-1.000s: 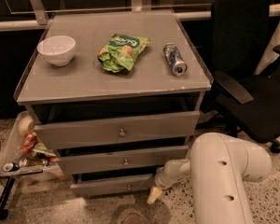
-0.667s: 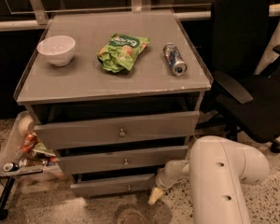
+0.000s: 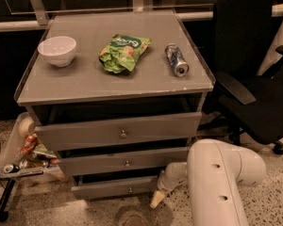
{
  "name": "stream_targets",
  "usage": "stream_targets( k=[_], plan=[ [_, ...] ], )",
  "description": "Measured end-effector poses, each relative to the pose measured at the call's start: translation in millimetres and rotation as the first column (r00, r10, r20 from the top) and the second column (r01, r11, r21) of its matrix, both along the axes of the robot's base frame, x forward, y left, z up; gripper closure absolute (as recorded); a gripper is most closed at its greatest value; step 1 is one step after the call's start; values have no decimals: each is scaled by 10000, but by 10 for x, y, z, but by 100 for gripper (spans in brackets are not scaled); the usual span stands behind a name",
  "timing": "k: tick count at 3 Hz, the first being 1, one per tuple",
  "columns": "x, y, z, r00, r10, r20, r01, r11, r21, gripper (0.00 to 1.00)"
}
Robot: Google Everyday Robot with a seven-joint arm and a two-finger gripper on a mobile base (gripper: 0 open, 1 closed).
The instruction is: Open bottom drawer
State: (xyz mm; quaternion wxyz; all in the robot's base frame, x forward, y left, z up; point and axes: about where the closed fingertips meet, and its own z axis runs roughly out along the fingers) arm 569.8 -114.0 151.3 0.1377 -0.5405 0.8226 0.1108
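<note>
Bottom drawer (image 3: 114, 187) front running left-right, facing camera, hand (image 3: 156, 199) beside right end

claw (image 3: 157, 199) by bottom drawer (image 3: 104, 190), right corner

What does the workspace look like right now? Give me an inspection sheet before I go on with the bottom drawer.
Surface: grey cabinet top, level, with three loose things on it.
Job's things: bottom drawer, the narrowest of three grey fronts; nothing is on its knob.
Clutter: white bowl upright at the left, green snack bag in the middle, can lying on its side at the right.
Grippers: gripper low near the floor, beside the bottom drawer's right end, away from the knob.
Cables: a thin black one at the far left edge, by the tray's stand.
Surroundings: black office chair close on the right; tray of cans and packets on a stand at the left.
</note>
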Motion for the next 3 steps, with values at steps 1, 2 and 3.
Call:
stream_targets(
  k=[1,2,3],
  plan=[
    [0,0,0,10000,0,0,0,10000,0,20],
    [0,0,0,10000,0,-1,0,10000,0,43],
    [-1,0,-1,10000,1,-1,-1,10000,0,66]
  ],
)
